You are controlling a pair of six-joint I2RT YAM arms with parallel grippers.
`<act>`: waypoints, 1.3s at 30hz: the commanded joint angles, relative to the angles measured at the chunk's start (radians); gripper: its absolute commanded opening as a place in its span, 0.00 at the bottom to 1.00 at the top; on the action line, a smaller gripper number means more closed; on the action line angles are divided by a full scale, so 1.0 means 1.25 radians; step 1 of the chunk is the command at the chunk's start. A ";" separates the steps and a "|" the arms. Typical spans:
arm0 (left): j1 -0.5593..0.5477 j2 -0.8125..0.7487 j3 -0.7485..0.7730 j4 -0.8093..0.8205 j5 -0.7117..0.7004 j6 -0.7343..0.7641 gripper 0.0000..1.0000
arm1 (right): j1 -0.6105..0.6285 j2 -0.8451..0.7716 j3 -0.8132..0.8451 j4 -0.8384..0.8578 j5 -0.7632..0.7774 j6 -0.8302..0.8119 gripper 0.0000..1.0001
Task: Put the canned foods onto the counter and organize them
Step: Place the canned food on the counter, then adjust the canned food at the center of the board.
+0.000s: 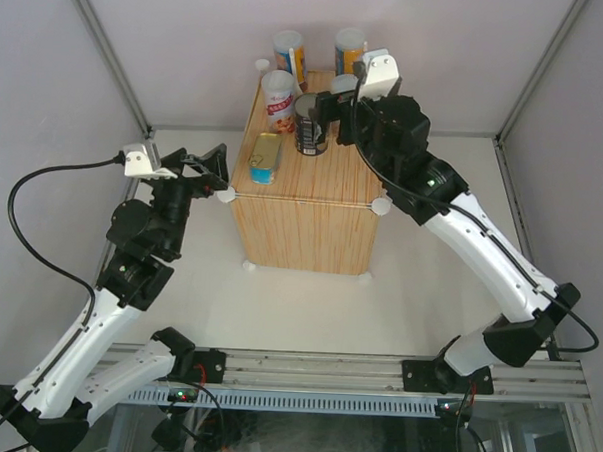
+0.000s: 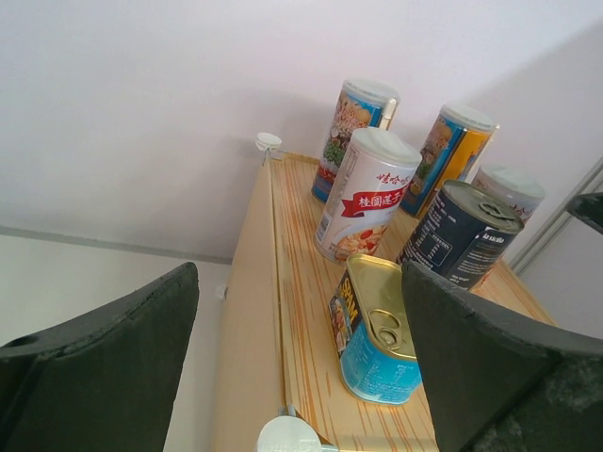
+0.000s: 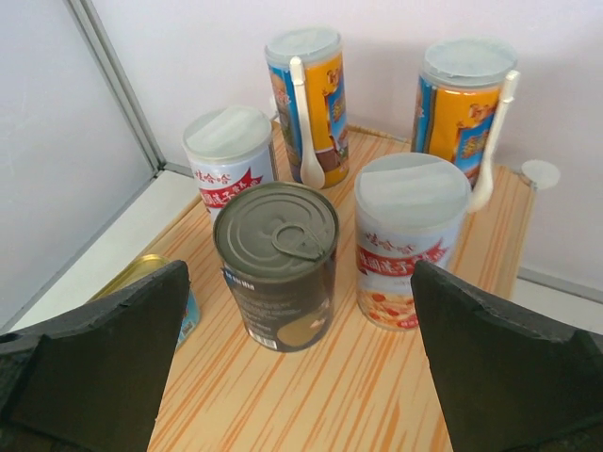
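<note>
The counter (image 1: 312,221) is a light wood-grain box with white knobs (image 1: 226,195). On top stand two tall blue-orange cylinders with spoons (image 1: 289,53) (image 1: 349,50), two white-red cans (image 1: 278,98) (image 1: 345,86), a dark can (image 1: 310,123) and one gold-blue tin (image 1: 265,156); a second tin does not show. My left gripper (image 1: 216,172) is open and empty at the counter's front-left corner, facing the tin (image 2: 377,330). My right gripper (image 1: 329,119) is open over the counter's right side, close to the right of the dark can (image 3: 278,264), not touching it.
White walls with grey frame posts (image 1: 109,57) enclose the table on three sides. A metal rail (image 1: 375,369) runs along the near edge by the arm bases. A black cable (image 1: 21,234) loops left of the left arm. The counter's front-right part (image 3: 311,395) is bare wood.
</note>
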 commanded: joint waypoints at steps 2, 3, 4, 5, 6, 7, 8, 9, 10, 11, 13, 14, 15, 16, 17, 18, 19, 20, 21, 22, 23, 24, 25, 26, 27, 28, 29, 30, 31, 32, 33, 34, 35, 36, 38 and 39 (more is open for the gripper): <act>0.006 -0.004 0.046 0.024 0.020 0.010 0.92 | 0.003 -0.135 -0.046 0.003 0.079 -0.003 1.00; 0.006 -0.001 0.045 0.027 0.019 0.010 0.92 | -0.002 -0.155 -0.058 -0.003 0.099 -0.003 1.00; 0.006 0.002 0.043 0.031 0.015 0.008 0.92 | -0.007 -0.174 -0.068 -0.012 0.121 -0.003 1.00; 0.006 0.006 0.040 0.036 0.010 0.003 0.92 | -0.013 -0.191 -0.078 -0.026 0.142 -0.001 1.00; 0.005 0.008 0.035 0.042 0.004 -0.004 0.92 | -0.022 -0.211 -0.088 -0.041 0.168 0.003 1.00; 0.006 0.013 0.034 0.048 -0.001 -0.011 0.92 | -0.033 -0.229 -0.099 -0.060 0.190 0.014 1.00; 0.006 0.018 0.035 0.052 -0.003 -0.018 0.92 | -0.052 -0.249 -0.109 -0.086 0.208 0.034 1.00; 0.006 0.025 0.038 0.055 -0.005 -0.024 0.92 | -0.081 -0.270 -0.125 -0.109 0.218 0.053 1.00; 0.005 0.034 0.043 0.058 -0.007 -0.030 0.92 | -0.102 -0.291 -0.146 -0.127 0.229 0.071 1.00; 0.006 0.041 0.046 0.063 -0.010 -0.035 0.92 | -0.128 -0.313 -0.170 -0.144 0.241 0.086 0.99; 0.006 0.054 0.051 0.072 -0.025 -0.048 0.92 | -0.191 -0.342 -0.220 -0.212 0.247 0.133 1.00; 0.005 0.059 0.052 0.078 -0.033 -0.053 0.92 | -0.229 -0.353 -0.237 -0.235 0.236 0.148 1.00; 0.006 0.064 0.053 0.080 -0.044 -0.058 0.92 | -0.271 -0.359 -0.258 -0.273 0.219 0.172 1.00; 0.006 0.068 0.053 0.083 -0.054 -0.064 0.92 | -0.315 -0.365 -0.283 -0.305 0.195 0.194 1.00; 0.005 0.073 0.052 0.089 -0.065 -0.069 0.92 | -0.353 -0.372 -0.308 -0.337 0.171 0.217 1.00; 0.006 0.076 0.051 0.095 -0.077 -0.074 0.92 | -0.388 -0.377 -0.337 -0.354 0.151 0.229 1.00; 0.006 0.081 0.052 0.099 -0.083 -0.078 0.91 | -0.421 -0.381 -0.363 -0.365 0.127 0.236 1.00; 0.005 0.084 0.053 0.102 -0.090 -0.082 0.91 | -0.447 -0.382 -0.385 -0.377 0.107 0.240 1.00; 0.005 0.088 0.055 0.105 -0.095 -0.084 0.91 | -0.479 -0.379 -0.403 -0.390 0.089 0.240 1.00; 0.006 0.091 0.057 0.108 -0.100 -0.086 0.91 | -0.503 -0.372 -0.416 -0.403 0.070 0.235 1.00; 0.006 0.095 0.058 0.110 -0.103 -0.089 0.91 | -0.525 -0.364 -0.424 -0.422 0.053 0.229 1.00; 0.005 0.097 0.061 0.110 -0.105 -0.089 0.91 | -0.550 -0.354 -0.429 -0.440 0.034 0.223 1.00; 0.005 0.100 0.064 0.111 -0.107 -0.089 0.91 | -0.573 -0.346 -0.437 -0.454 0.014 0.214 1.00; 0.006 0.103 0.068 0.109 -0.108 -0.091 0.91 | -0.594 -0.339 -0.443 -0.463 -0.010 0.201 1.00; 0.006 0.107 0.071 0.109 -0.108 -0.091 0.91 | -0.611 -0.332 -0.449 -0.475 -0.029 0.192 1.00; 0.006 0.109 0.074 0.109 -0.108 -0.092 0.91 | -0.626 -0.325 -0.450 -0.488 -0.047 0.183 1.00; 0.006 0.111 0.075 0.109 -0.108 -0.093 0.91 | -0.639 -0.318 -0.451 -0.497 -0.067 0.172 1.00; 0.006 0.112 0.076 0.109 -0.106 -0.093 0.91 | -0.646 -0.311 -0.471 -0.503 -0.076 0.161 1.00; 0.006 0.114 0.075 0.110 -0.105 -0.095 0.91 | -0.650 -0.301 -0.476 -0.511 -0.080 0.148 1.00; 0.006 0.114 0.074 0.113 -0.104 -0.098 0.91 | -0.652 -0.286 -0.480 -0.519 -0.079 0.136 1.00; 0.006 0.113 0.072 0.114 -0.103 -0.100 0.91 | -0.653 -0.275 -0.480 -0.527 -0.071 0.130 1.00; 0.006 0.113 0.071 0.116 -0.100 -0.100 0.91 | -0.652 -0.266 -0.482 -0.534 -0.057 0.123 1.00; 0.006 0.112 0.070 0.116 -0.098 -0.100 0.91 | -0.652 -0.260 -0.486 -0.538 -0.041 0.117 1.00; 0.006 0.110 0.069 0.117 -0.097 -0.100 0.91 | -0.655 -0.256 -0.492 -0.539 -0.031 0.108 1.00; 0.006 0.103 0.066 0.118 -0.094 -0.098 0.91 | -0.669 -0.251 -0.507 -0.540 -0.020 0.096 1.00; 0.006 0.102 0.065 0.119 -0.094 -0.097 0.91 | -0.682 -0.246 -0.511 -0.540 -0.020 0.097 1.00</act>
